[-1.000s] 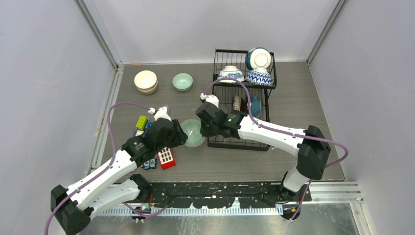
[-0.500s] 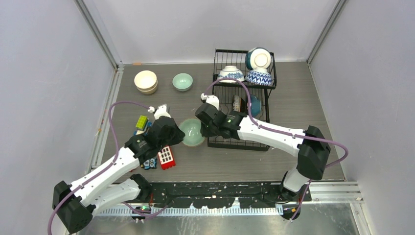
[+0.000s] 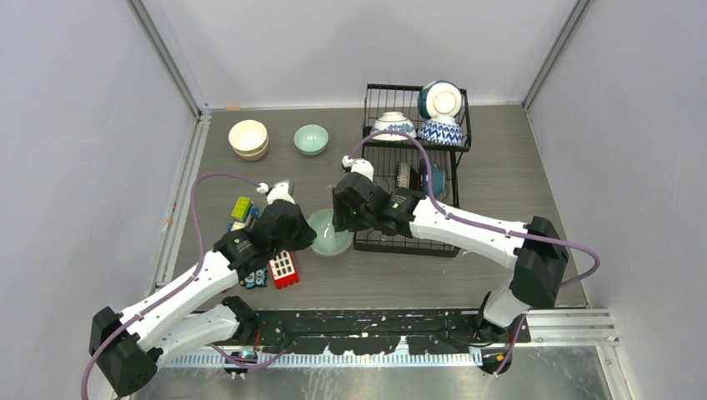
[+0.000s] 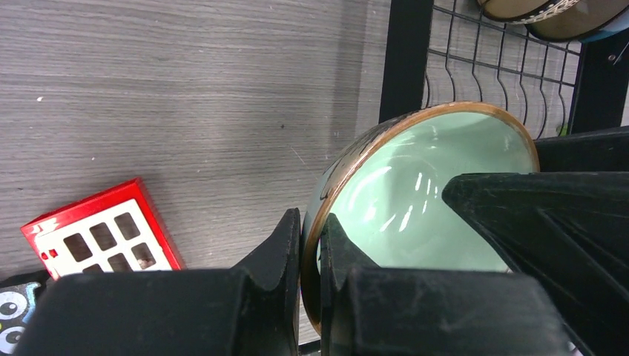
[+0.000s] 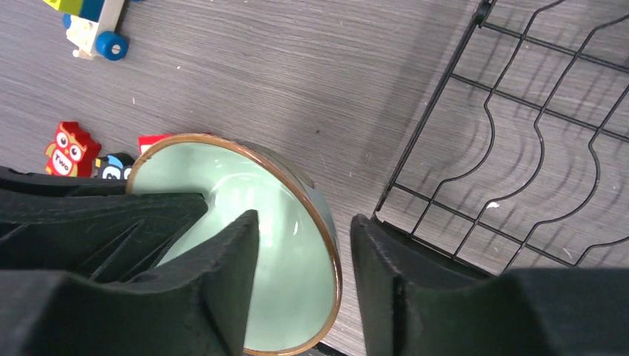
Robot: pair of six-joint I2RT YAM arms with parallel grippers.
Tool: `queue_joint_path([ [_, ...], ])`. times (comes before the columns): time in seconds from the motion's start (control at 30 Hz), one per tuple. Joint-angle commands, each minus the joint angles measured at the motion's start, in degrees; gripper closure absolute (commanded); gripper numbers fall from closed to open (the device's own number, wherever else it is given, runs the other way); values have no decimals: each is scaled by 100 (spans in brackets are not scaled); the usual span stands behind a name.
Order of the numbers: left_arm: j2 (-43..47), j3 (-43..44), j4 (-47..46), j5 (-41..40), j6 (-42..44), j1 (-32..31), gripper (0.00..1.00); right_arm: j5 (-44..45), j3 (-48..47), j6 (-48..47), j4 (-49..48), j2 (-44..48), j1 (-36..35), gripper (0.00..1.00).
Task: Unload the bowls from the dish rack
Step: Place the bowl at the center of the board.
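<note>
Left fingers [image 4: 278,252] pinch pale green bowl [image 4: 415,193] by rim | right fingers [image 5: 222,282] spread, straddling rim | bowl shifted nearer

toy blocks [image 3: 283,268] lie clustered on the grey table [image 3: 500,175].

From where I stand: one rack [image 3: 392,248] and two arms, a left arm [image 3: 179,292] and a right arm [image 3: 467,229]. Bowls [image 3: 440,132] come to nine: three high in the rack, two low in it, one held green bowl [image 3: 329,237] just left of the rack, and three further left on the surface [image 3: 375,283], a lone green bowl [image 3: 311,138] and a cream stack [image 3: 248,138] of two. Toy blocks [image 3: 283,268], left of the rack: at least four, with the left arm covering part of the heap.
</note>
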State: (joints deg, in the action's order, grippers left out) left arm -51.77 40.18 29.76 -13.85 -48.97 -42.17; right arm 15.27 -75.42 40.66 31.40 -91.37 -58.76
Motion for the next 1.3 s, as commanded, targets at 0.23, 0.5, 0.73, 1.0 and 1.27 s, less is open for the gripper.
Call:
queue_joint_path([
  [0.23,262,35,-333,4,120,-19,100,-52,10,-118,-256,453,-18,16],
  [0.5,373,94,-275,-352,189,-19,100,38,-25,-385,-41,892,-15,0],
  [0.73,261,464,-133,-694,421,2,100,144,159,-689,168,1547,-21,0],
  [1.0,-201,704,-88,-322,532,1019,100,59,1234,-990,-604,2688,-14,0],
  [1.27,-1106,792,-597,558,30,2548,100,-13,2086,-1130,-1036,3309,-12,0],
])
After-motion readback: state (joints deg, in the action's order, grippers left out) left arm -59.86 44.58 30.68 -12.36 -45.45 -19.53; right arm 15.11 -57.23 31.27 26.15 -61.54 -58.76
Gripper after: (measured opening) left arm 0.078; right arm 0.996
